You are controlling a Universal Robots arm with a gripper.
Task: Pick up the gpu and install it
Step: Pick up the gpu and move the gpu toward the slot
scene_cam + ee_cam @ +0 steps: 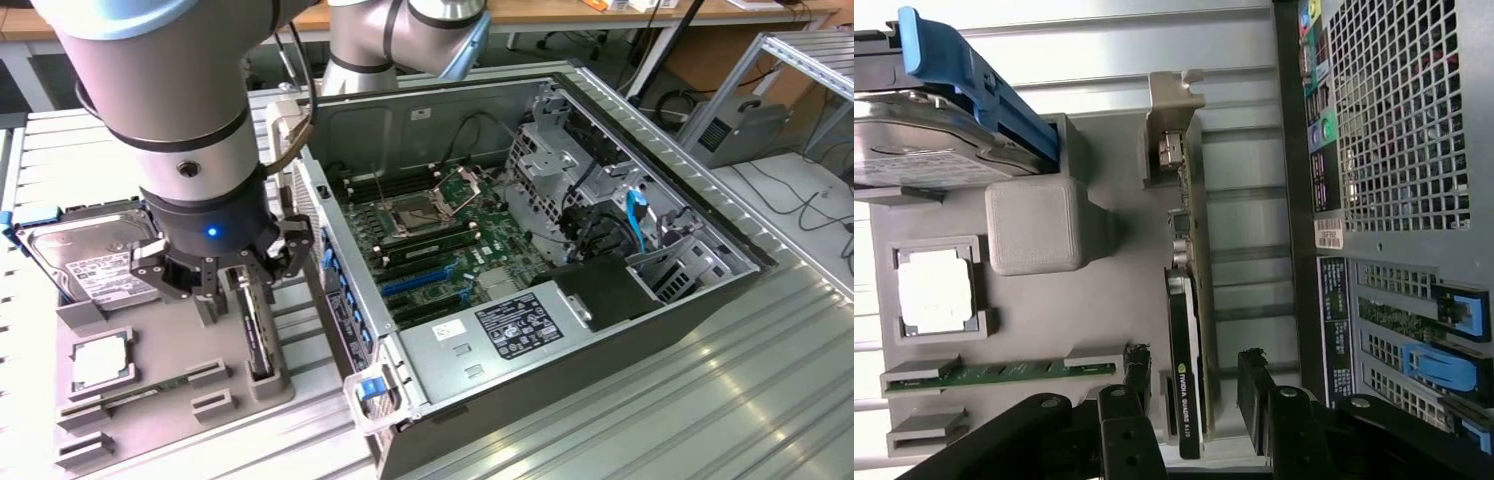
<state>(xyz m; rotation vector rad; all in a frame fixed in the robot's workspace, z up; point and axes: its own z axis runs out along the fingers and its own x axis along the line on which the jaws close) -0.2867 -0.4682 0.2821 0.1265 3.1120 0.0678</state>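
Note:
The gpu (1185, 360) is a slim black card with a silver bracket (1172, 100) at one end. It stands on edge in a slot of the grey holder tray (1044, 225). My gripper (1194, 385) is open and straddles the card's black end, one finger (1138, 375) on each side with a gap showing to the card. In the exterior view the gripper (227, 298) hangs low over the gpu (262, 345) in the tray (160, 370), just beside the open computer case (534, 250).
On the tray lie a hard drive (87, 260) in a blue carrier, a processor chip (100, 362) and a memory stick (1004, 374). The case's motherboard (441, 235) has blue card slots (414, 285). The case's rear wall (1394, 130) stands close to the gpu.

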